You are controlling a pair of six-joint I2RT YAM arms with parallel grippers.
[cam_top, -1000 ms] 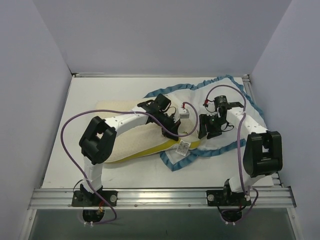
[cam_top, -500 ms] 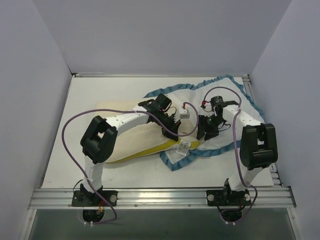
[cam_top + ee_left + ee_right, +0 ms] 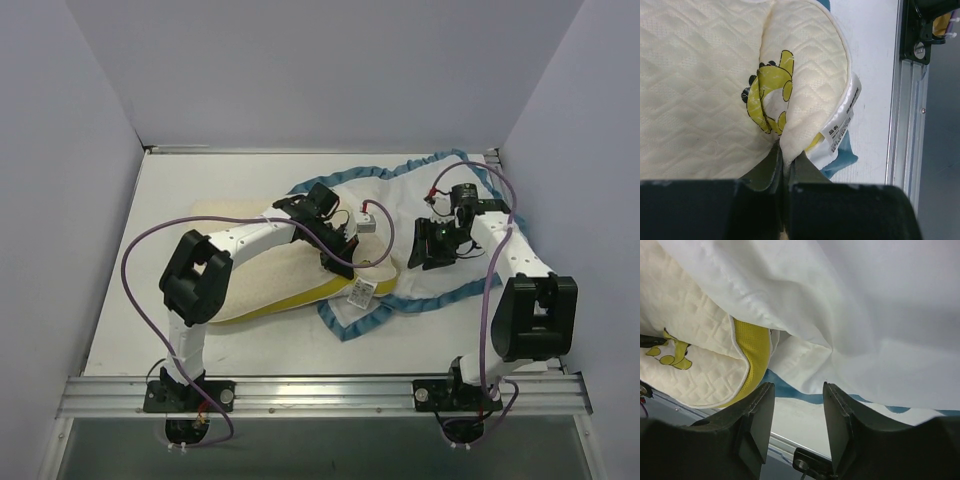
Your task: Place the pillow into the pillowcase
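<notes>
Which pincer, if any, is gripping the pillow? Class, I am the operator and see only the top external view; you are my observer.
Observer: The left wrist view shows the left pincer shut on a pinched fold of the pillow, beside its yellow logo.
Operator: And the right pincer?
Observer: Its wrist view shows the right pincer open, with nothing between the fingers, facing the pillowcase and its white inside.
Operator: Is the pillow in?
Observer: Only a corner; white fabric drapes over it above the side band.
</notes>
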